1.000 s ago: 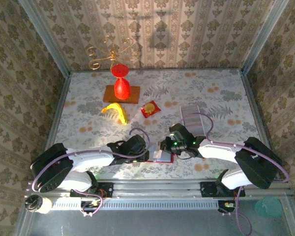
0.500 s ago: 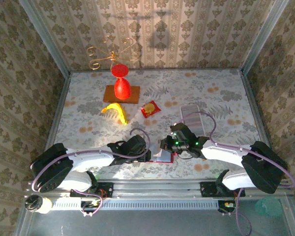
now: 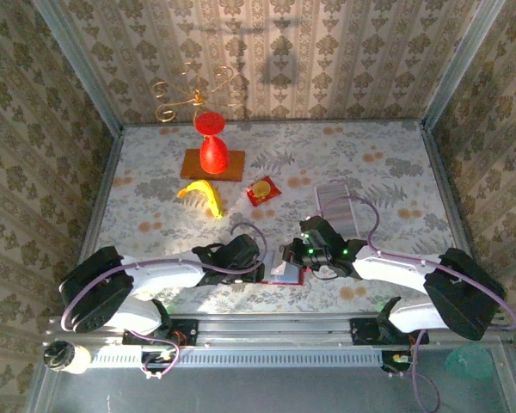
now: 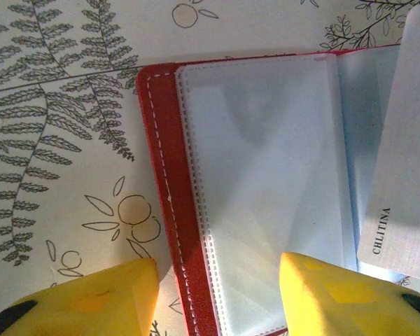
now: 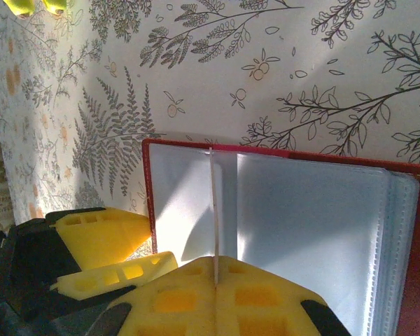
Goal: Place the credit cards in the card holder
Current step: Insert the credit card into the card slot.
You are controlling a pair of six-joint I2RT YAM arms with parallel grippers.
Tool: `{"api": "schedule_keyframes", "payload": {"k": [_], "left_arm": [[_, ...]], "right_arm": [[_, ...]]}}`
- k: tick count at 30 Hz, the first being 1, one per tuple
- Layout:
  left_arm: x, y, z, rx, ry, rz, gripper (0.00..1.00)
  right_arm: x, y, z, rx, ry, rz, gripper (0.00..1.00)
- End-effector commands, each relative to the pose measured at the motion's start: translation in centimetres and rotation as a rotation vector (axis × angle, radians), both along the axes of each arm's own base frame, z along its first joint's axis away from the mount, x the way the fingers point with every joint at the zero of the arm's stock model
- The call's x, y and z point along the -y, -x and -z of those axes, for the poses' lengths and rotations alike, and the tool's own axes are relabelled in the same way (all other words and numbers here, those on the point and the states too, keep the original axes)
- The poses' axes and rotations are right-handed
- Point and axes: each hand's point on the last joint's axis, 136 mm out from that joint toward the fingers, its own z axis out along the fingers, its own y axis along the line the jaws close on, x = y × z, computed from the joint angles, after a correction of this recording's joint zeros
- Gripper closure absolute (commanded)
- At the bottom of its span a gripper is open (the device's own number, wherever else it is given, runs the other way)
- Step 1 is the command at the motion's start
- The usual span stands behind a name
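Card holder [image 4: 259,175]: open, pale sleeves up, at bottom centre of our overhead view.
Credit card [image 5: 215,210]: we see it edge-on over the open holder.
Right gripper [image 5: 215,273]: clenched on that card.
Left gripper [image 4: 213,301]: fingers spread, straddling the holder's red border.
Clear ribbed tray: flat, up-right of the holder.

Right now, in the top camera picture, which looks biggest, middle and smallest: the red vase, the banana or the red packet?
1. red vase
2. banana
3. red packet

The banana and packet look nearly alike.
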Motion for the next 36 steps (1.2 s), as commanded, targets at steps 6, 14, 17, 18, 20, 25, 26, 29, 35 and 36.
{"api": "schedule_keyframes", "payload": {"k": [6, 14, 17, 18, 20, 25, 26, 29, 35, 36], "left_arm": [[-1.3, 1.5, 2.3, -0.068, -0.103, 0.042, 0.57], [-1.1, 1.5, 2.3, -0.071, -0.092, 0.037, 0.6], [-1.2, 1.6, 2.3, -0.074, -0.092, 0.036, 0.61], [-1.2, 1.5, 2.3, -0.071, -0.09, 0.035, 0.61], [-1.2, 1.5, 2.3, -0.073, -0.09, 0.032, 0.61], [-1.1, 1.5, 2.2, -0.073, -0.085, 0.033, 0.62], [-1.1, 1.5, 2.3, -0.073, -0.084, 0.033, 0.62], [-1.0, 1.5, 2.1, -0.071, -0.078, 0.033, 0.62], [-0.9, 1.5, 2.1, -0.07, -0.075, 0.032, 0.63], [-0.9, 1.5, 2.1, -0.071, -0.075, 0.03, 0.63]], "right_arm": [[0.8, 0.1, 0.8, 0.001, 0.039, 0.02, 1.0], [0.4, -0.1, 1.2, 0.0, 0.031, 0.024, 1.0], [0.2, 0.0, 1.3, -0.005, 0.029, 0.018, 1.0], [0.2, 0.0, 1.4, -0.006, 0.029, 0.019, 1.0], [0.0, 0.0, 1.4, -0.007, 0.016, 0.017, 1.0], [-0.3, 0.1, 1.3, -0.007, 0.005, 0.013, 1.0], [-0.2, 0.2, 1.5, -0.01, 0.01, 0.015, 1.0], [-0.2, 0.3, 1.7, -0.016, 0.017, 0.014, 1.0], [-0.7, 0.7, 2.1, -0.03, 0.0, 0.014, 1.0], [-0.7, 0.8, 2.6, -0.041, 0.007, 0.013, 1.0]]}}
